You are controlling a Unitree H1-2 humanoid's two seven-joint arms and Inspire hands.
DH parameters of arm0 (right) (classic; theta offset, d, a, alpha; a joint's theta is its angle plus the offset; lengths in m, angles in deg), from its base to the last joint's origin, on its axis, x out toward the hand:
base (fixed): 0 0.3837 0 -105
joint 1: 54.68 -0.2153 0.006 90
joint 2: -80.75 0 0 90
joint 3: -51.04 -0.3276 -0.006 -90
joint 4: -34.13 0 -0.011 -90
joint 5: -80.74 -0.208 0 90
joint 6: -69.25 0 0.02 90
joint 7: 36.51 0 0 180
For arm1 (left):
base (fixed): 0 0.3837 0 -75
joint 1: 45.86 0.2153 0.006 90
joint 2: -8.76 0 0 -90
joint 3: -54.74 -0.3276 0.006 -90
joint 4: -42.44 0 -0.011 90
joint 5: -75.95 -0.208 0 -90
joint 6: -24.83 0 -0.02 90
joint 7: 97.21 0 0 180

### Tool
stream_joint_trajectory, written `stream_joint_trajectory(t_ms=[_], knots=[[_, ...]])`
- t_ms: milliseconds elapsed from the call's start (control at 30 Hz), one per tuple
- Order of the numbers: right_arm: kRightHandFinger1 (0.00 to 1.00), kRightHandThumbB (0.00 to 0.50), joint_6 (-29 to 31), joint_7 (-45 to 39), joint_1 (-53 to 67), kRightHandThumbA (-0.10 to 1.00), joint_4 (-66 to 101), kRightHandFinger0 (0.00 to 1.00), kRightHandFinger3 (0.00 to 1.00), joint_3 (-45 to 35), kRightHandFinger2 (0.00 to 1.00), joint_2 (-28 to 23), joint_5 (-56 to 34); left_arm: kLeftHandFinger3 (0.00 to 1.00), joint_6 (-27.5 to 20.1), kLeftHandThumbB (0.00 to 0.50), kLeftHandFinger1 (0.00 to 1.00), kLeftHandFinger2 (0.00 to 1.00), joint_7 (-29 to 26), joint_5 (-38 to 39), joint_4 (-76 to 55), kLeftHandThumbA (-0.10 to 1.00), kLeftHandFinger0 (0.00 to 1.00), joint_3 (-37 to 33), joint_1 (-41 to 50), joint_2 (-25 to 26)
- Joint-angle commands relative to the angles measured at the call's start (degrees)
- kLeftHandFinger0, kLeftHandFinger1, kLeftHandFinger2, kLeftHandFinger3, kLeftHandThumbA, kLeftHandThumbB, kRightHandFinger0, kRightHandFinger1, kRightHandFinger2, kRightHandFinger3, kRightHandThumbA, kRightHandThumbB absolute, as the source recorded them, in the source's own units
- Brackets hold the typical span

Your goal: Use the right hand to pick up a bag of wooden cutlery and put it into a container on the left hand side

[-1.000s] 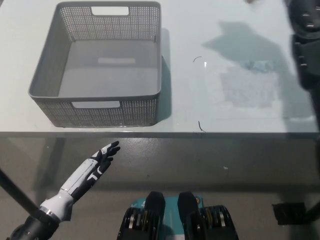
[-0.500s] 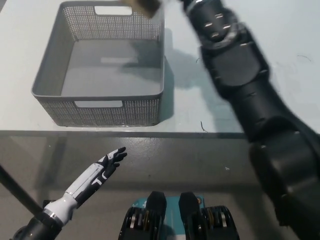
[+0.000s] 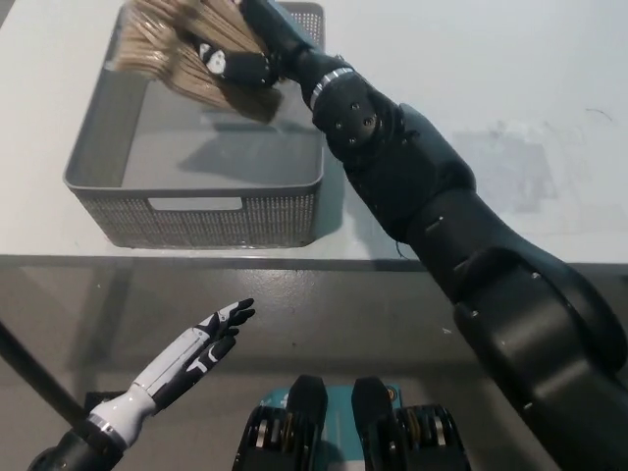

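Note:
My black right arm reaches from the bottom right across the table to the grey mesh basket (image 3: 201, 218) at the upper left. My right hand (image 3: 235, 61) is shut on a bag of wooden cutlery (image 3: 167, 47) and holds it in the air over the basket's far half. The bag casts a shadow on the basket floor. My white left hand (image 3: 196, 351) rests below the table's front edge at the lower left, fingers stretched out and holding nothing.
The pale table (image 3: 510, 118) runs to the right of the basket, its front edge (image 3: 294, 260) crossing the picture. My right forearm (image 3: 422, 186) lies over the table's middle. Dark floor shows below the edge.
My right arm has swung left across the table, carrying the cutlery bag from the top edge of the picture to above the basket. The left hand has barely moved.

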Motion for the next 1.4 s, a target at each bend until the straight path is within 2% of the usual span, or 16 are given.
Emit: stream_joint_trajectory(t_ms=[0,67,167,300,433,533,667,767,867,967,1033,1100,1200,1233,1300,1367], knots=[[0.99,0.353,2.5,-0.1,-4.8,0.53,0.4,0.79,1.0,2.4,1.0,-1.8,2.4,1.0,-1.5,0.459,1.0,1.0,0.4,-0.3,-1.5,1.0,1.0,0.0,-1.4,1.6],[1.0,0.442,2.8,-2.9,-4.6,0.65,0.2,1.0,1.0,3.3,1.0,-2.2,2.1,1.0,-1.4,0.461,1.0,1.0,0.5,-0.4,-1.5,1.0,1.0,-0.1,-1.4,1.7],[1.0,0.445,1.4,-3.5,-4.5,0.83,0.0,1.0,1.0,5.0,1.0,-2.6,3.2,1.0,-0.9,0.471,1.0,1.0,0.7,-0.3,-1.8,1.0,1.0,-0.2,-1.7,1.7],[1.0,0.446,1.4,-4.0,-4.7,0.91,0.1,1.0,1.0,6.3,1.0,-3.4,3.7,1.0,-1.4,0.459,1.0,1.0,1.2,0.1,-1.4,1.0,1.0,-0.4,-2.3,2.0],[1.0,0.416,1.1,-3.7,-4.5,0.93,0.7,1.0,1.0,6.7,1.0,-4.0,3.9,1.0,-1.6,0.448,1.0,1.0,1.4,-0.3,-1.3,1.0,1.0,-0.9,-2.6,2.3],[1.0,0.393,1.2,-3.6,-4.0,0.95,1.3,1.0,1.0,6.2,1.0,-4.7,3.4,1.0,-1.4,0.47,1.0,1.0,1.1,-1.1,-1.4,1.0,1.0,-1.2,-2.7,2.4],[1.0,0.421,3.4,-3.5,-3.3,1.0,4.3,1.0,1.0,4.1,1.0,-7.3,1.5,1.0,-0.7,0.47,1.0,1.0,1.4,-0.4,-1.8,1.0,1.0,-1.3,-2.8,2.3],[1.0,0.358,2.7,-5.0,-0.7,0.94,13.8,1.0,1.0,1.2,1.0,-10.3,-0.6,1.0,-0.4,0.481,1.0,1.0,1.5,-0.5,-1.8,1.0,1.0,-1.2,-2.9,2.4],[1.0,0.36,-0.5,-7.7,3.0,0.94,25.9,1.0,1.0,-1.6,1.0,-13.6,-2.8,1.0,-0.3,0.473,1.0,1.0,1.8,-0.8,-2.3,1.0,1.0,-1.3,-3.0,2.8],[1.0,0.417,-5.6,-11.6,7.8,0.94,39.9,1.0,1.0,-6.3,1.0,-17.6,-8.5,1.0,0.4,0.466,1.0,1.0,2.1,-0.8,-2.5,1.0,1.0,-1.3,-2.9,2.9],[1.0,0.384,-7.5,-13.0,11.2,0.92,48.0,1.0,1.0,-9.3,1.0,-19.9,-12.1,1.0,0.1,0.468,1.0,1.0,2.7,-0.2,-2.0,1.0,1.0,-1.3,-3.2,3.0],[1.0,0.374,-12.2,-13.4,15.6,0.92,58.2,1.0,1.0,-12.5,1.0,-22.0,-15.0,1.0,0.6,0.465,1.0,1.0,3.0,0.6,-2.4,1.0,1.0,-1.1,-2.9,2.9],[1.0,0.373,-14.3,-13.9,20.4,0.94,66.2,1.0,1.0,-15.8,1.0,-24.0,-18.9,1.0,-0.1,0.475,1.0,1.0,2.2,-0.3,-2.0,1.0,1.0,-1.0,-2.9,2.9],[1.0,0.365,-15.2,-14.4,22.3,0.87,68.8,1.0,1.0,-17.3,1.0,-24.3,-22.5,1.0,-0.2,0.475,1.0,1.0,2.2,-0.3,-1.9,1.0,1.0,-1.0,-2.9,3.0],[1.0,0.407,-16.6,-14.6,27.0,0.92,74.9,1.0,1.0,-19.2,1.0,-25.8,-25.5,1.0,-0.2,0.476,1.0,1.0,2.1,-0.1,-1.8,1.0,1.0,-0.8,-3.1,3.0],[1.0,0.399,-15.2,-14.4,30.3,0.94,77.6,1.0,1.0,-19.7,1.0,-26.6,-25.9,1.0,-0.4,0.482,1.0,1.0,2.0,-0.3,-1.5,1.0,1.0,-0.7,-3.0,3.2]])
